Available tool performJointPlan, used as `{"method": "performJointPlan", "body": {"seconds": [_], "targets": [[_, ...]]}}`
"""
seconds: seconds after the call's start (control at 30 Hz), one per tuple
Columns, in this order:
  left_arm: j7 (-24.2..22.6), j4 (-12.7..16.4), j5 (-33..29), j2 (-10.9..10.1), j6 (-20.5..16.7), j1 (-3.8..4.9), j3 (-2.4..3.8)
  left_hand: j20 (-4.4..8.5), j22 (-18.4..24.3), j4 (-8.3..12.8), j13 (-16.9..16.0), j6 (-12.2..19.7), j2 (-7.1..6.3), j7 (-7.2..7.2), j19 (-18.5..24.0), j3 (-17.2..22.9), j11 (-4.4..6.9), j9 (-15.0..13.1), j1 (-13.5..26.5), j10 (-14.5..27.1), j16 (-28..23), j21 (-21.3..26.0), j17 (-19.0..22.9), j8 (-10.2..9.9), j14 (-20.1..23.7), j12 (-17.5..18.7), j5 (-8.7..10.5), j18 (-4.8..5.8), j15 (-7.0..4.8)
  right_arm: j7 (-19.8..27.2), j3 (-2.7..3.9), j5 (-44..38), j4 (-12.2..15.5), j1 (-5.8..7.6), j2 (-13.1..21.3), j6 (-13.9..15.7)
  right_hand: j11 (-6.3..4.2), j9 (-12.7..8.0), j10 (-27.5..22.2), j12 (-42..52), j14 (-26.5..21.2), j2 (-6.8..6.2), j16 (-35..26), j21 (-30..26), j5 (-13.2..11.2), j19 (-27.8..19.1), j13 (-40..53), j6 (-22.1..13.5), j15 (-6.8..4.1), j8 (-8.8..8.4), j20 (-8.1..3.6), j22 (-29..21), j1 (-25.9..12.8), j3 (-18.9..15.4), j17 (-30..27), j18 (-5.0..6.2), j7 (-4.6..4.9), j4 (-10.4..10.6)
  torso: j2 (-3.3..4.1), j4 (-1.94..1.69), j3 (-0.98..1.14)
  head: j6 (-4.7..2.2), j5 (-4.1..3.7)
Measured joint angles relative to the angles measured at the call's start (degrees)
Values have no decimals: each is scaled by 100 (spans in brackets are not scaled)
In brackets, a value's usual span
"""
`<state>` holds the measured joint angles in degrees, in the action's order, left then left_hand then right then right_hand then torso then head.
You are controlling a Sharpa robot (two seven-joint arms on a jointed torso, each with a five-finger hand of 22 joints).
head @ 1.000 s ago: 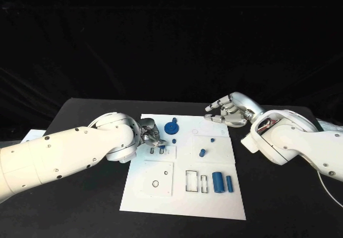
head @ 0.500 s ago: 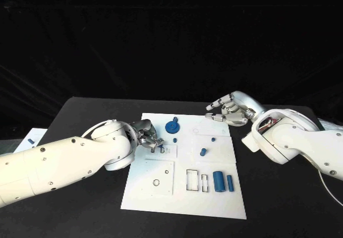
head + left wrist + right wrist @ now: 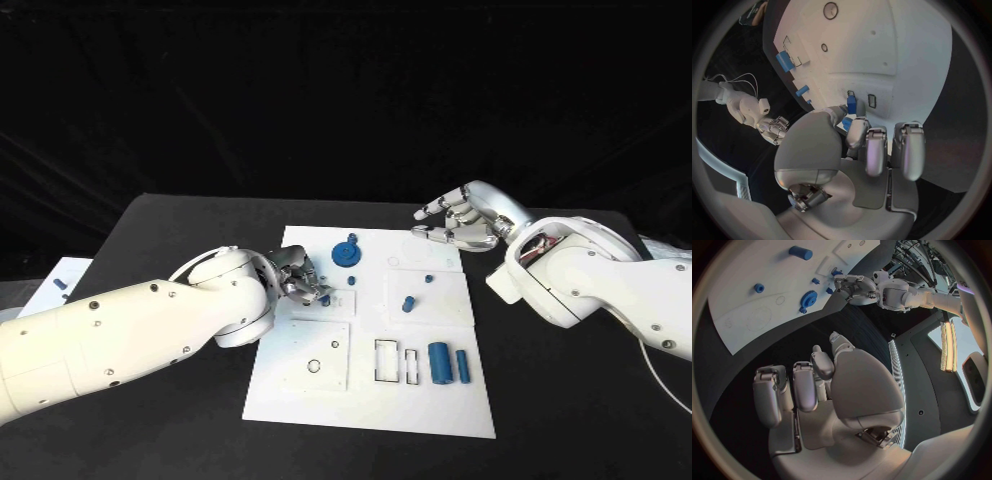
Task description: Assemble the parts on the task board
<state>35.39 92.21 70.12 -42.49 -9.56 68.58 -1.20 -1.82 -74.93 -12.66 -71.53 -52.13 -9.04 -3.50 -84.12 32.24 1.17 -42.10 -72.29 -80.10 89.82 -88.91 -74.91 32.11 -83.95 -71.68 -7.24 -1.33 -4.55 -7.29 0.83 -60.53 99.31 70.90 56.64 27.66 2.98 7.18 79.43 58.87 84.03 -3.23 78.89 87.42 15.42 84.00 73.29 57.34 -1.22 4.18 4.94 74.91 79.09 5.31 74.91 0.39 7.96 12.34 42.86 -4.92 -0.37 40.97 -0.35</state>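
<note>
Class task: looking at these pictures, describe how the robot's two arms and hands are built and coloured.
Both arms have smooth, rounded white shells dotted with small dark screws. The left hand and right hand are silver metal with segmented fingers and a broad, domed palm back. A thin white cable trails beside the right arm.

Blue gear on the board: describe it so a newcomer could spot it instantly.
Start at the white task board in the middle of the black table. Go to its far end, between the two hands. The blue gear is there; it is the only round, toothed, disc-shaped part, and the other blue parts are plain pegs or cylinders.
</note>
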Motion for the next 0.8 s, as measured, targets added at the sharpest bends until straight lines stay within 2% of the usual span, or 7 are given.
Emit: {"method": "performJointPlan", "body": {"seconds": [0.63, 0.8], "targets": [[2, -9, -65, 20, 29, -15, -1, 0, 1, 11, -4, -16, -12, 25, 0, 11, 17, 12, 17, -17, 0, 0, -2, -11, 0, 0, 5, 0, 0, 0, 0, 0, -40, 0, -9, -9, 0, 5, 0, 0, 0, 0, 0, 0, 0, 0, 0, 0, 0, 0, 0, -1, 0, -16, -1, 0, 0, 16, -4, -8, -1, 20, -3], [5, -29, -68, 28, 95, -11, 5, 0, 1, 57, -4, -16, -57, 24, 0, 58, 17, 10, 63, -17, 0, 0, -4, -11, 0, 0, 5, 0, 0, -1, 0, 0, -40, 0, -14, -11, 0, 4, 0, 0, 0, 0, 0, 0, 0, 0, 0, 0, 0, 0, 0, -1, 0, -16, -1, 0, 0, 16, -4, -8, 0, 27, -2]]}}
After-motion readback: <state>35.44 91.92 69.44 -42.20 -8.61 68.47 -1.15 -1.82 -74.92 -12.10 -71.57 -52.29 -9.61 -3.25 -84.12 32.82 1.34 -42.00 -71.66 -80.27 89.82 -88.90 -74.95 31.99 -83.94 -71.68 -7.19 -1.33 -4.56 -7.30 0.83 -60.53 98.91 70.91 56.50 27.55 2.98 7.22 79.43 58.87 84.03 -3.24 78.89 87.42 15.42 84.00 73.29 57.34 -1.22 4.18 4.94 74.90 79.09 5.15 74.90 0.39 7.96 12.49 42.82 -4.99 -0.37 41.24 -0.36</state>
